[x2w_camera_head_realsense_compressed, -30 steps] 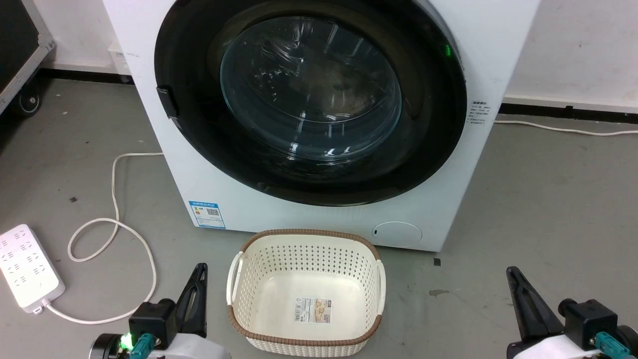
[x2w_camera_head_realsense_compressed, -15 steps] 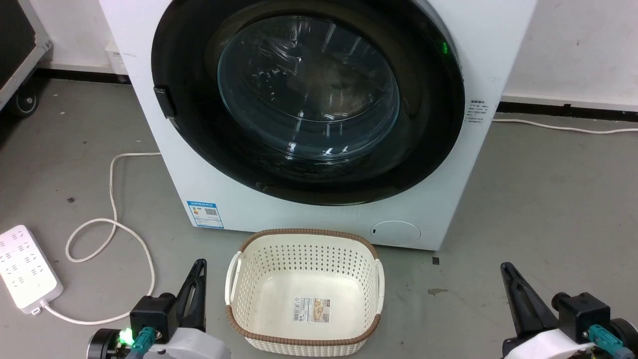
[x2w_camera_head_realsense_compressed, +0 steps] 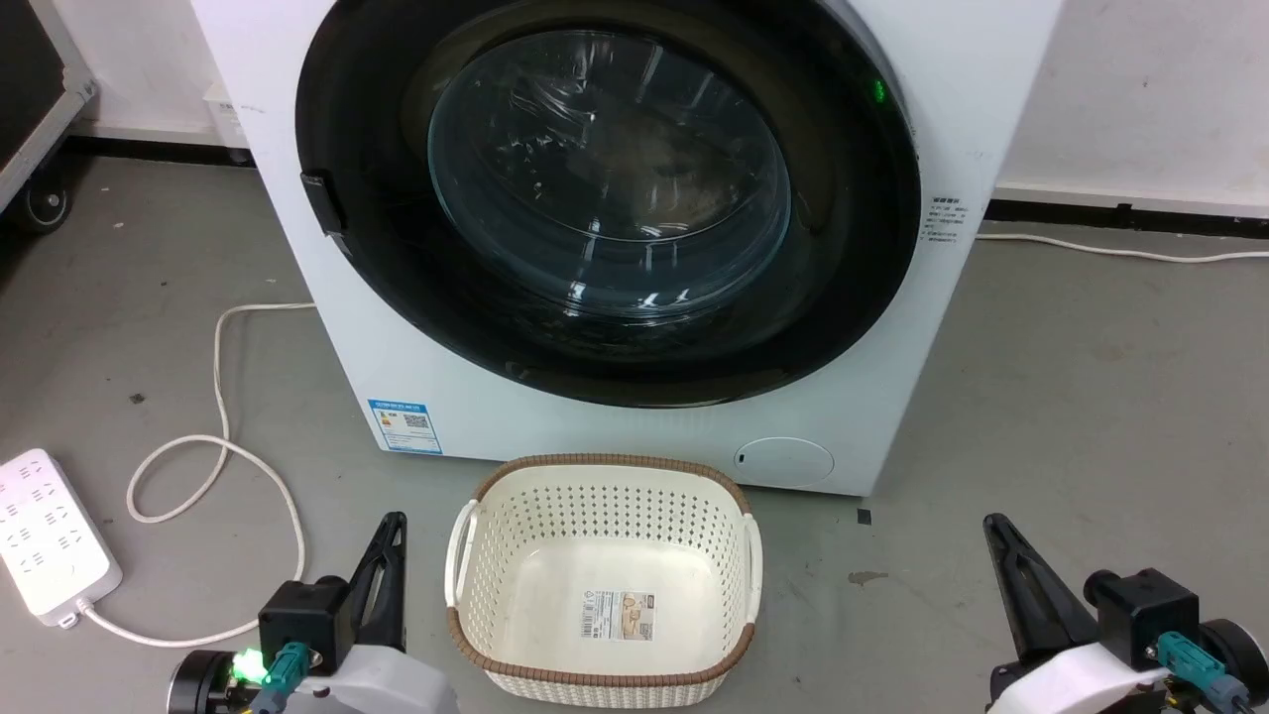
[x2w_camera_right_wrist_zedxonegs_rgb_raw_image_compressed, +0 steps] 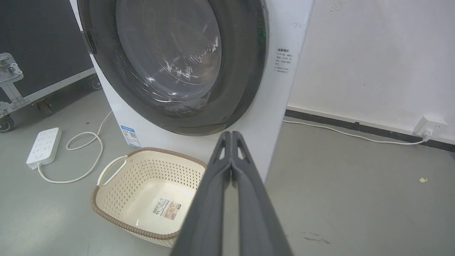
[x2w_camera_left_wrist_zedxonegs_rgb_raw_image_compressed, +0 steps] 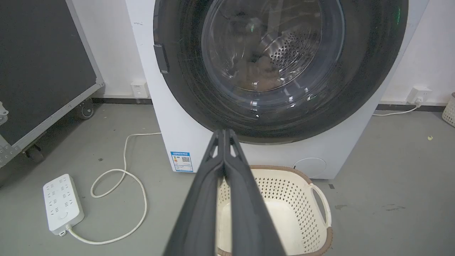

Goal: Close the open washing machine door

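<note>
I hold my left gripper point(x2w_camera_left_wrist_zedxonegs_rgb_raw_image_compressed: 224, 132) and right gripper point(x2w_camera_right_wrist_zedxonegs_rgb_raw_image_compressed: 231, 133) clenched empty, fingers pressed together. Ahead of and above both tips, the washing machine door point(x2w_camera_head_realsense_compressed: 387, 268) lies flat against the machine, with the basket point(x2w_camera_head_realsense_compressed: 605, 462) between them.

Workshop or test lab is indicated: bare grey floor point(x2w_camera_head_realsense_compressed: 1091, 397) under the washing machine point(x2w_camera_head_realsense_compressed: 555, 416), power strip point(x2w_camera_head_realsense_compressed: 45, 535) and wheeled case point(x2w_camera_left_wrist_zedxonegs_rgb_raw_image_compressed: 42, 64) left of it.
</note>
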Motion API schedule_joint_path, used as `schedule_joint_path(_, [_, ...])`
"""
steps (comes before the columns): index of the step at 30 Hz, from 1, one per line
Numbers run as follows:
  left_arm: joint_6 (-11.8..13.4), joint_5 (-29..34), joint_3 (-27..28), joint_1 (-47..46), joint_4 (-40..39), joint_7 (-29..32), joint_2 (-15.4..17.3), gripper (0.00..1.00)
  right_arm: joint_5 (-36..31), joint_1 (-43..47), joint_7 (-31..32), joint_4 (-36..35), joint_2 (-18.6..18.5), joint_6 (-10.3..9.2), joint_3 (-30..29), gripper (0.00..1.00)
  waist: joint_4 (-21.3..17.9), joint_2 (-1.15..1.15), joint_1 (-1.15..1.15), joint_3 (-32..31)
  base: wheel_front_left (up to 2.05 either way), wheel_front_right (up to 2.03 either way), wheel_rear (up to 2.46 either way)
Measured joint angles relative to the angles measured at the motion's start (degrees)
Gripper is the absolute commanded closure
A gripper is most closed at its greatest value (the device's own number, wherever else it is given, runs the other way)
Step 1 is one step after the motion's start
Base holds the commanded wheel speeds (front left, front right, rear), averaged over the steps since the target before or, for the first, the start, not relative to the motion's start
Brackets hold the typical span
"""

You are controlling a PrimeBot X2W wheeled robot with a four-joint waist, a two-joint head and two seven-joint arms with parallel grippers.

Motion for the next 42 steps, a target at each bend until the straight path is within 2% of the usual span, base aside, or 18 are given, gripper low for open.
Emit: schedule_joint_path(42, [1.90,2.22,0.40,-0.52,-2.22,3.96,0.00,1.00,-0.58,-1.19,3.96,-2.32,0.01,0.00,1.89,1.00,-0.55,0.00,0.00,0.23,0.00,0.00,0.00])
